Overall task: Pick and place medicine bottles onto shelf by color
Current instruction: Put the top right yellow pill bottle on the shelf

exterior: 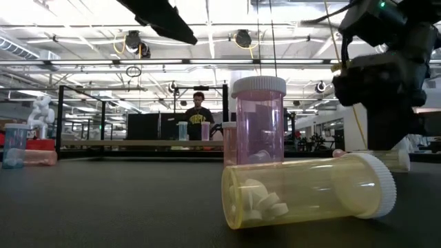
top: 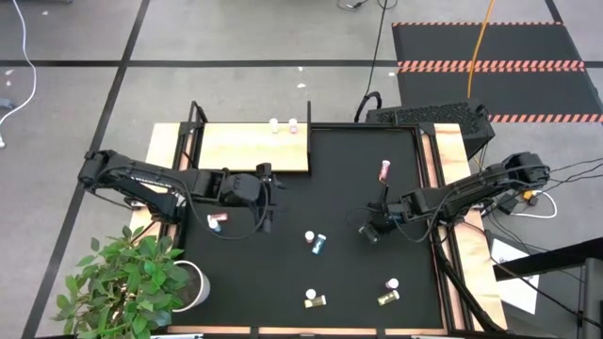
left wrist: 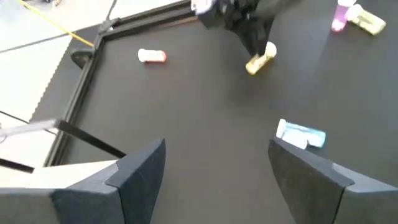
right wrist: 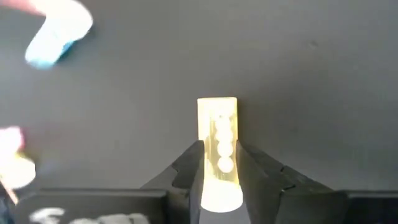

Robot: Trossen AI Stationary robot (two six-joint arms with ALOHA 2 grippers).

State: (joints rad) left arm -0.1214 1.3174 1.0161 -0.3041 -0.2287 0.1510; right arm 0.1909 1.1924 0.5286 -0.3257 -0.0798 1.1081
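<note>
Yellow pill bottle (right wrist: 217, 149) pinched in right gripper (right wrist: 219, 171) on black mat (top: 358, 254). Left gripper (left wrist: 214, 171) gapes, empty; hovers beside shelf (top: 250, 146).

Mat (top: 349, 188) black. Shelf (top: 252, 148) pale wood. Bottles white-capped: pink (top: 384, 170), light blue (top: 317, 244), yellow (top: 388, 298). Right gripper (right wrist: 219, 163) dark, pinching translucent yellow bottle (right wrist: 217, 134) with white pills inside. Plant (top: 122, 278) green.

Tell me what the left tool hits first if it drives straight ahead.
Probably nothing soon: bare black mat lies ahead of the left tool. The blue bottle sits just off-line; depth is unclear.
</note>
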